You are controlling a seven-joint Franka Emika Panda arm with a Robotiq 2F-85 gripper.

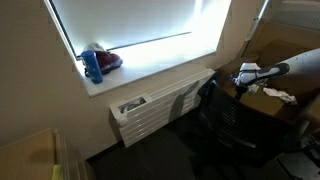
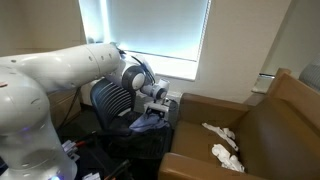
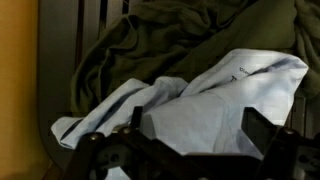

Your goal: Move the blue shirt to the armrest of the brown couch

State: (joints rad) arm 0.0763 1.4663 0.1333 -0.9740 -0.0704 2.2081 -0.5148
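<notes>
- The gripper (image 3: 198,126) enters from the bottom of the wrist view. Its 2 fingers (image 3: 131,122) stand wide apart and clamp nothing.
- The blue shirt (image 3: 235,92) lies crumpled right under the gripper. Pale folds fill the gap between the fingers and spread past both of them.
- Whether the fingertips touch the fabric cannot be told.
- A dark olive cloth (image 3: 150,45) lies beyond the gripper, under and behind the shirt.
- In an exterior view the gripper (image 2: 158,103) points down over the shirt (image 2: 150,123), which sits just below it on a dark heap.
- A black chair (image 2: 108,100) stands just behind the gripper, on the arm's side.
- The brown couch (image 2: 285,115) is off to the gripper's far side. Its nearest armrest (image 2: 212,101) is close by, and the shirt is not on it.
- 2 white cloths (image 2: 222,133) lie on the couch seat, well apart from the gripper.
- In an exterior view the gripper (image 1: 244,77) hangs beside the brown surface, with a windowsill (image 1: 150,62) well away from it.
- A blue bottle (image 1: 93,67) stands on that sill.
</notes>
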